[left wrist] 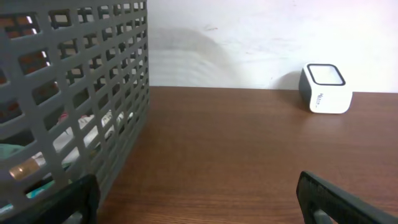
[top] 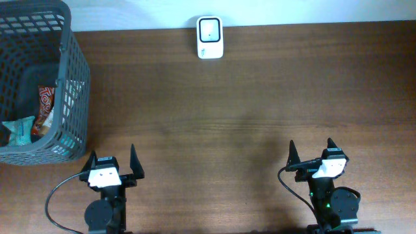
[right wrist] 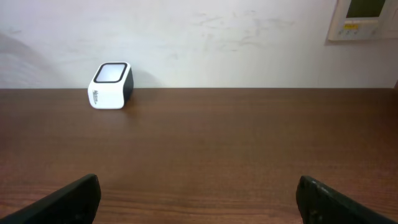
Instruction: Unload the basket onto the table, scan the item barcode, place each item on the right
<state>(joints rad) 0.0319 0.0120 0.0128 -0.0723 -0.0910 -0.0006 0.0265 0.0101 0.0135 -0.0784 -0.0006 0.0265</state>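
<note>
Bare table [top: 260, 97] lies open between basket [top: 77, 84] and scanner [top: 210, 38].

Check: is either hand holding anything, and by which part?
Nothing is held. The left hand and right hand are both open and empty; the colourful snack packets lie in the grey plastic mesh basket.
</note>
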